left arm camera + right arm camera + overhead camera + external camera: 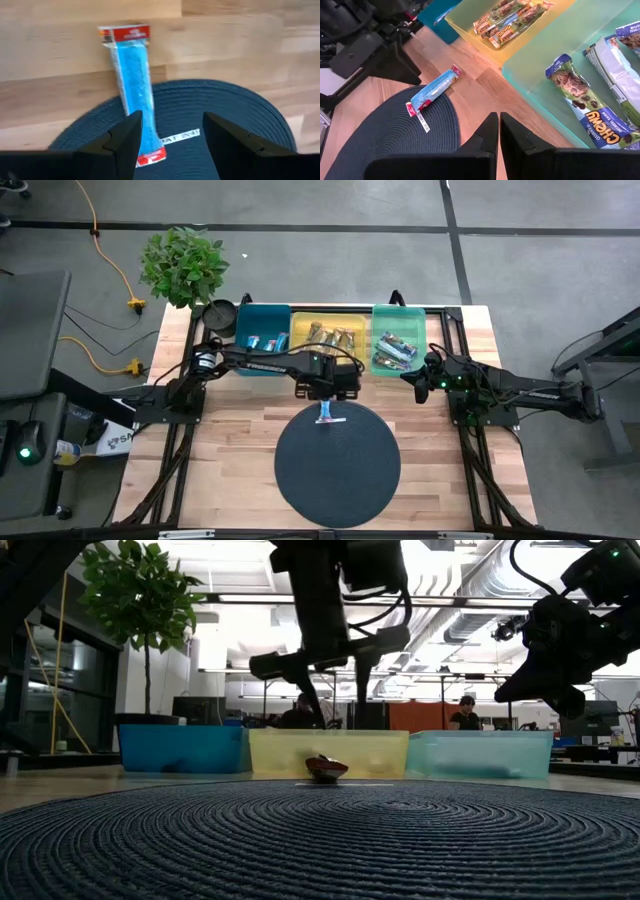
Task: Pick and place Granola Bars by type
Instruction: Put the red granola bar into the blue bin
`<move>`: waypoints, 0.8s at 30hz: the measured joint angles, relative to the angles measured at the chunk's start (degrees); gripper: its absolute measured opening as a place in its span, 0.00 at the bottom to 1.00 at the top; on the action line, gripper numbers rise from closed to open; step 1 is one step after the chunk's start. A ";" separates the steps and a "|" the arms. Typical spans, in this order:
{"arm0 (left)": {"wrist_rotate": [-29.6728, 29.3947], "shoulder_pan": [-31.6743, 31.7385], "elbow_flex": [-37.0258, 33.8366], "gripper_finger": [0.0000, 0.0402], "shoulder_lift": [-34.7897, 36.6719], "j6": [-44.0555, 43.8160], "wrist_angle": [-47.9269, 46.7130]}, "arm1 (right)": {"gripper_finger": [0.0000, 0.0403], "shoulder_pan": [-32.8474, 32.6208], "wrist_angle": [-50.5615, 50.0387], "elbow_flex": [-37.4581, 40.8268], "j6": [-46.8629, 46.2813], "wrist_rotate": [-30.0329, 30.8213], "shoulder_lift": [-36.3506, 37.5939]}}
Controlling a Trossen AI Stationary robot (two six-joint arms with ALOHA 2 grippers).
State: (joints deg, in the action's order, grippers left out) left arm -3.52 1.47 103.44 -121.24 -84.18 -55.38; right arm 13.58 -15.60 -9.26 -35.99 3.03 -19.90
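Left wrist view: left hand (170, 142) released, poised over blue bar (132, 95) lying half on mat (240, 110), half on surface (60, 55). Centre on the wrapper, probably slightly off now. Right hand (499, 131) clenched near green tray (540, 75).

3 trays (262, 311): 1 teal, 1 yellow, 1 green; 1 blue granola bar (328, 414) lying loose at the edge of 1 round mat (337, 490); 2 arms; 1 potted plant (183, 265)

My left end effector (172, 145) finger covers part of the blue bar (134, 85). Wrapper print there is blurred. Low view shows that bar (326, 768) only end-on.
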 joint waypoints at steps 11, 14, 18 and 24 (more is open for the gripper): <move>-1.88 0.35 0.02 0.52 0.01 3.49 1.33 | 0.00 -0.01 -0.02 0.00 0.00 0.00 0.00; -2.72 0.44 0.02 0.52 0.01 4.42 1.27 | 0.00 0.00 -0.02 0.00 0.00 0.00 0.00; -5.19 0.40 0.02 0.52 0.01 6.43 1.26 | 0.00 0.00 -0.02 0.00 0.00 0.00 0.00; -4.43 0.42 0.02 0.52 0.01 6.15 -2.27 | 0.00 -0.01 -0.02 0.00 0.00 0.00 0.00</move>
State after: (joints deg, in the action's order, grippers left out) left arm -7.95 1.89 103.46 -121.23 -78.03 -57.65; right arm 13.57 -15.62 -9.26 -35.99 3.03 -19.90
